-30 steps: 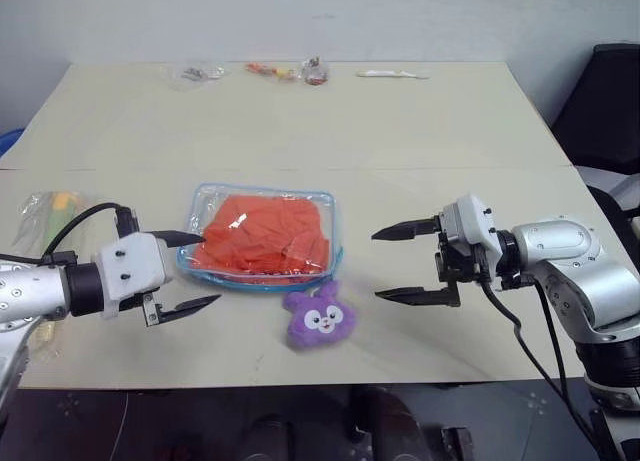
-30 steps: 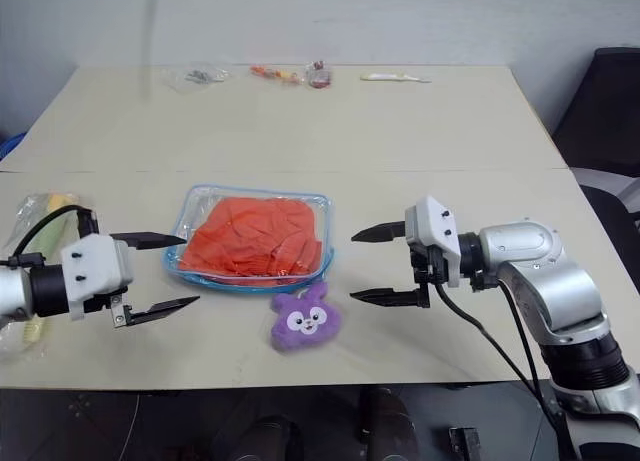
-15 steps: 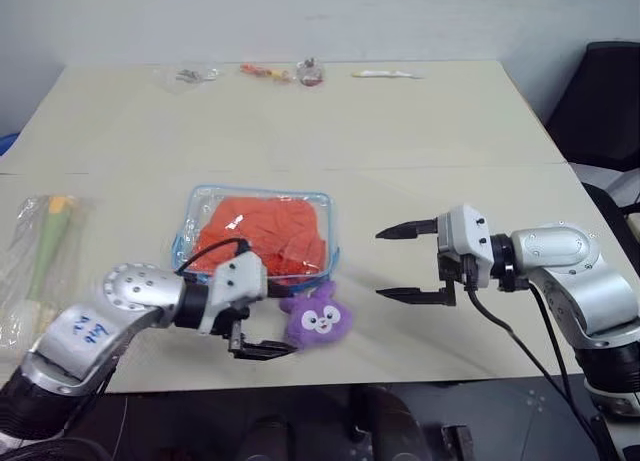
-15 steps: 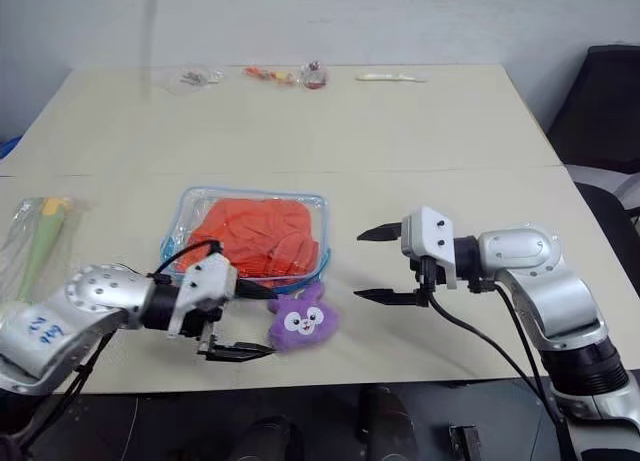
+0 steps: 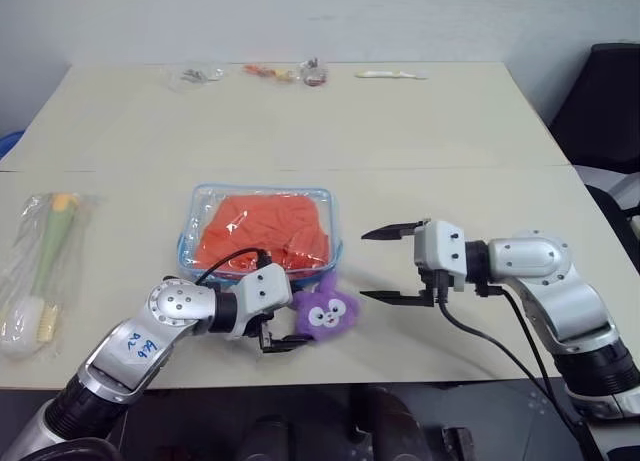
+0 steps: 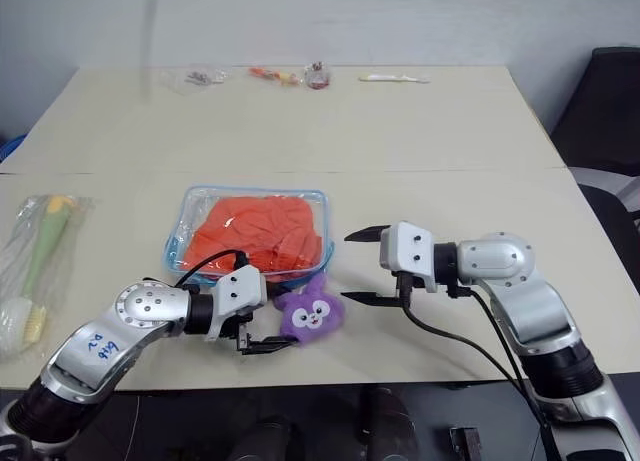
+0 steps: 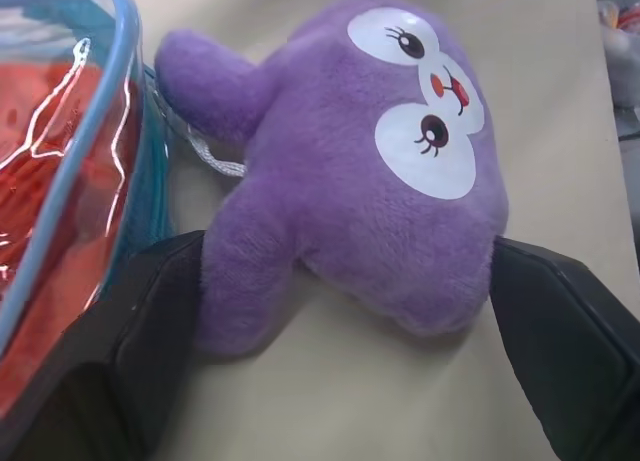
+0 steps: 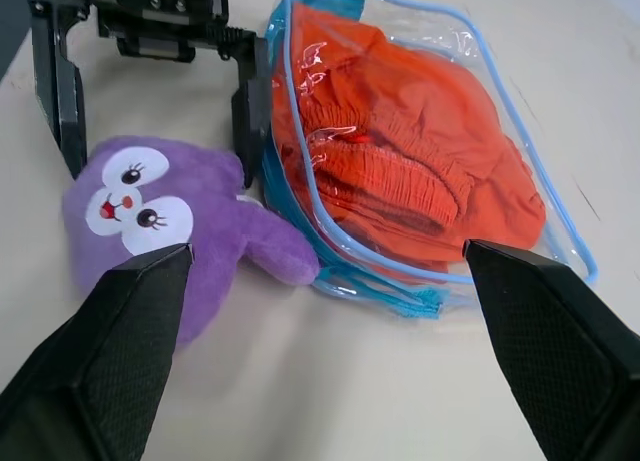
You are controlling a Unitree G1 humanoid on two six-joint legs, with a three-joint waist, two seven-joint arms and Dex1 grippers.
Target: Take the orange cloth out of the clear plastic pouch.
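Orange cloth (image 5: 265, 231) sits inside the clear plastic pouch (image 5: 196, 203) on the table (image 5: 300, 131). Left gripper (image 7: 340, 281) fingers straddle the purple bunny plush (image 7: 350, 171), not clenched. Right gripper (image 5: 380, 264) released, empty. Step: clearing the plush. Next: grip the pouch, reach the cloth.

1. The cloth (image 5: 262, 231) lies inside the pouch (image 5: 335, 249) at mid-table (image 5: 430, 131).
2. The bunny plush (image 5: 322, 313) sits just before the pouch's near right corner.
3. The bagged brush (image 5: 40, 271) lies far left.
4. Small items (image 5: 285, 73) line the far edge.
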